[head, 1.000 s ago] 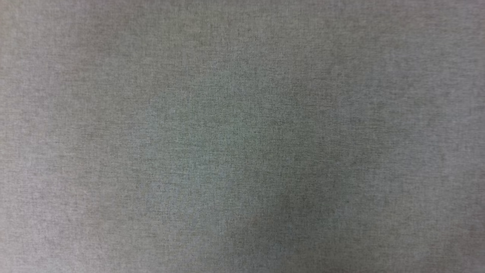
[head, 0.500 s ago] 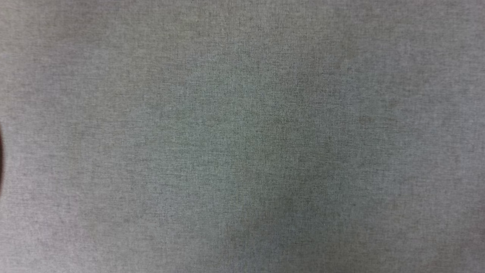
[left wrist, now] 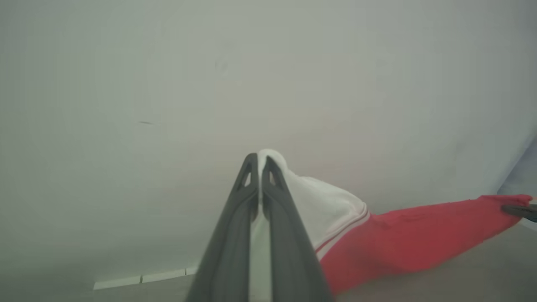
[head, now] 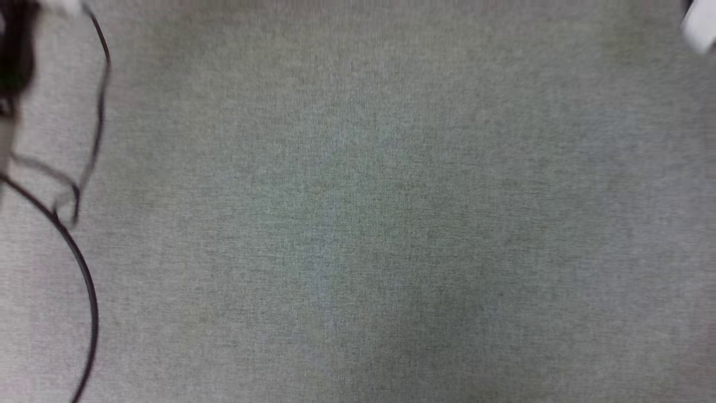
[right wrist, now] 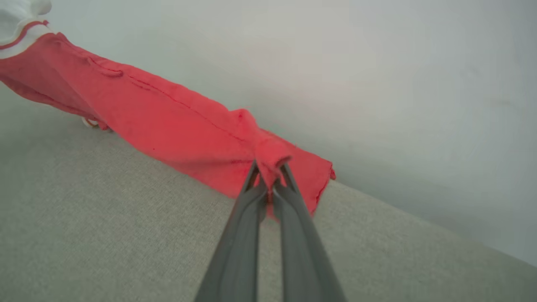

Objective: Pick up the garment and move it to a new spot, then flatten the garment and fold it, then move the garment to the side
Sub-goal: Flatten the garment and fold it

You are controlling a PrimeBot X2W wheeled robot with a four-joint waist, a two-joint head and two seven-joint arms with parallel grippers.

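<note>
1. Left wrist view shows the left claw [left wrist: 259, 158] closed tight on a white sleeve of the garment [left wrist: 411, 239], with the white cloth poking out past the fingertips
2. From there the red body of the shirt runs off to one side in a drawn-out band, and at its far end the dark tip of the right claw [left wrist: 519, 210] is pinched on it
3. Right wrist view agrees: the right claw is shut on a bunched red edge, near what looks like the hem, and the shirt stretches away towards the white sleeve with its red stripe trim
4. So the shirt is up off the grey table [right wrist: 105, 235], strung between the two claws; its lower edge hangs close to the cloth surface, and I cannot tell whether it brushes it
5. Head view looks straight down on the grey table top, with a black cable [head: 89, 291] looping along the left edge; that patch looks to me like a place where the shirt could be laid
6. My reading is that the pick-up is done and the carry to a new spot is in hand but not finished, since nothing has been laid down
7. Left to do: set the shirt down, spread it flat, fold it, then shift it to the side; it is gathered lengthwise now, so flattening it will take some work
</note>
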